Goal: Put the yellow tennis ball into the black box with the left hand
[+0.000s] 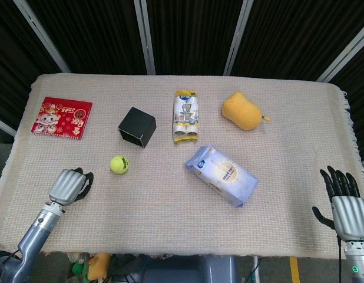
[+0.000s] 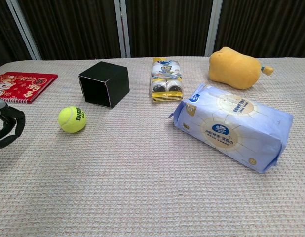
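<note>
The yellow tennis ball point(image 1: 119, 164) point(image 2: 72, 119) lies on the cloth just in front of the black box point(image 1: 136, 127) point(image 2: 103, 83), which lies tipped with its opening toward the front left. My left hand point(image 1: 70, 186) point(image 2: 5, 126) hovers over the table left of the ball, a short gap away, holding nothing, its fingers curved downward and apart. My right hand point(image 1: 347, 205) hovers over the table's front right edge with fingers spread, holding nothing; the chest view does not show it.
A red booklet point(image 1: 62, 117) lies at the far left. A yellow-and-white snack pack point(image 1: 186, 117) sits right of the box, a yellow plush toy point(image 1: 244, 111) behind right, and a blue-white wipes pack point(image 1: 222, 174) lies mid-right.
</note>
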`<action>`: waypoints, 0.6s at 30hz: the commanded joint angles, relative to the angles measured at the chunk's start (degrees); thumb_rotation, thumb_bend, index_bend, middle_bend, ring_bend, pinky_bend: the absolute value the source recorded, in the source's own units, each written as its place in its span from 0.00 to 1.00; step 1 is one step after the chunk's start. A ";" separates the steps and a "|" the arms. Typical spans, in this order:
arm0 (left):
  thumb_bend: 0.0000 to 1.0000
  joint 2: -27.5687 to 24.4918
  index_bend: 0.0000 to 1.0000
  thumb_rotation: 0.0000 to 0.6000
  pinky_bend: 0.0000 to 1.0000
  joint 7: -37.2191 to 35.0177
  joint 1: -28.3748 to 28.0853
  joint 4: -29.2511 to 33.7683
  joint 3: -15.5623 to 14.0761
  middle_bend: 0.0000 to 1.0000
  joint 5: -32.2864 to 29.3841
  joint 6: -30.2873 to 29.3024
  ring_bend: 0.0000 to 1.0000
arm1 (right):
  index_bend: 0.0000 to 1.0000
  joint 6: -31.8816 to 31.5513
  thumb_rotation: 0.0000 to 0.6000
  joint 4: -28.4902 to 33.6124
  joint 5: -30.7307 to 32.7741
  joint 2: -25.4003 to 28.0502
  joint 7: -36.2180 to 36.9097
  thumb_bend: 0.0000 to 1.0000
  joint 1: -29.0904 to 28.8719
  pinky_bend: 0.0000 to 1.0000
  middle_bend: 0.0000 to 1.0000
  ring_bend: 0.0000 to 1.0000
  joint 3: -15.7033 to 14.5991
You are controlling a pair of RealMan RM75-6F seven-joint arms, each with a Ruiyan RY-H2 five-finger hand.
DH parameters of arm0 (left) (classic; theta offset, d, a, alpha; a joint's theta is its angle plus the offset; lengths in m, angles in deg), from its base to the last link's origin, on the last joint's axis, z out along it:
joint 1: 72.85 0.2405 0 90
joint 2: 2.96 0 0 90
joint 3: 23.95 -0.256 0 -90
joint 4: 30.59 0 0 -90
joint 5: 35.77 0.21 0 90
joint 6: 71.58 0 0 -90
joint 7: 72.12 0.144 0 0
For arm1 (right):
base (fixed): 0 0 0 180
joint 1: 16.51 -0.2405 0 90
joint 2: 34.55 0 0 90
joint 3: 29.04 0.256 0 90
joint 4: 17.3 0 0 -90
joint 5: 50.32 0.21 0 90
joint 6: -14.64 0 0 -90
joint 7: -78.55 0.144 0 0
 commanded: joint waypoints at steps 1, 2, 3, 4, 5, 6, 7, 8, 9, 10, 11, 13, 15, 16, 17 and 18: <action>0.46 0.76 0.58 1.00 0.66 -0.57 -1.04 -0.68 -0.11 0.74 -0.42 1.29 0.47 | 0.00 -0.06 1.00 -0.06 -0.02 0.07 0.20 0.29 0.04 0.00 0.00 0.00 0.03; 0.46 0.93 0.58 1.00 0.67 -0.90 -1.37 -0.80 -0.12 0.75 -0.56 1.74 0.47 | 0.00 -0.07 1.00 -0.08 -0.04 0.11 0.27 0.29 0.06 0.00 0.00 0.00 0.03; 0.46 1.07 0.58 1.00 0.67 -1.11 -1.63 -0.92 -0.10 0.75 -0.64 2.04 0.47 | 0.00 -0.09 1.00 -0.08 -0.08 0.13 0.30 0.29 0.06 0.00 0.00 0.00 0.02; 0.46 1.29 0.57 1.00 0.67 -1.37 -2.04 -1.16 -0.03 0.74 -0.77 2.48 0.48 | 0.00 -0.12 1.00 -0.08 -0.13 0.15 0.34 0.29 0.06 0.00 0.00 0.00 0.02; 0.46 1.47 0.56 1.00 0.68 -1.54 -2.31 -1.34 0.03 0.74 -0.92 2.82 0.49 | 0.00 -0.14 1.00 -0.09 -0.16 0.16 0.37 0.29 0.07 0.00 0.00 0.00 0.02; 0.46 1.74 0.55 1.00 0.69 -1.72 -2.74 -1.59 0.15 0.72 -1.17 3.37 0.50 | 0.00 -0.18 1.00 -0.09 -0.23 0.17 0.44 0.29 0.08 0.00 0.00 0.00 0.02; 0.46 1.92 0.54 1.00 0.70 -1.79 -3.06 -1.75 0.24 0.71 -1.34 3.79 0.51 | 0.00 -0.23 1.00 -0.11 -0.28 0.19 0.48 0.29 0.10 0.00 0.00 0.00 0.01; 0.46 2.10 0.54 1.00 0.70 -1.85 -3.40 -1.88 0.33 0.70 -1.54 4.25 0.52 | 0.00 -0.29 1.00 -0.11 -0.32 0.21 0.55 0.29 0.12 0.00 0.00 0.00 0.02; 0.46 2.29 0.53 1.00 0.71 -1.91 -3.73 -1.98 0.40 0.70 -1.70 4.69 0.53 | 0.00 -0.34 1.00 -0.12 -0.33 0.24 0.63 0.29 0.14 0.00 0.00 0.00 0.04; 0.46 2.55 0.53 1.00 0.71 -1.91 -4.19 -2.10 0.52 0.70 -1.93 5.24 0.53 | 0.00 -0.37 1.00 -0.13 -0.32 0.29 0.76 0.29 0.15 0.00 0.00 0.00 0.07; 0.46 2.69 0.53 1.00 0.71 -1.88 -4.48 -2.13 0.57 0.70 -2.08 5.61 0.54 | 0.00 -0.38 1.00 -0.14 -0.32 0.32 0.85 0.29 0.15 0.00 0.00 0.00 0.09; 0.46 3.03 0.53 1.00 0.72 -1.80 -5.10 -2.18 0.68 0.70 -2.28 6.17 0.55 | 0.00 -0.46 1.00 -0.17 -0.33 0.40 1.07 0.29 0.19 0.00 0.00 0.00 0.12; 0.46 3.36 0.53 1.00 0.72 -1.57 -5.56 -2.27 0.71 0.71 -2.43 6.49 0.55 | 0.00 -0.65 1.00 -0.19 -0.42 0.52 1.35 0.29 0.27 0.00 0.00 0.00 0.14; 0.46 3.53 0.53 1.00 0.72 -1.42 -5.81 -2.28 0.69 0.70 -2.57 6.76 0.55 | 0.00 -0.76 1.00 -0.19 -0.49 0.58 1.49 0.29 0.31 0.00 0.00 0.00 0.16; 0.46 3.70 0.53 1.00 0.72 -1.34 -6.06 -2.34 0.69 0.70 -2.70 6.99 0.55 | 0.00 -0.87 1.00 -0.18 -0.54 0.67 1.68 0.29 0.37 0.00 0.00 0.00 0.16; 0.46 3.85 0.53 1.00 0.72 -1.31 -6.24 -2.45 0.69 0.70 -2.79 7.20 0.55 | 0.00 -0.93 1.00 -0.20 -0.57 0.71 1.80 0.29 0.40 0.00 0.00 0.00 0.16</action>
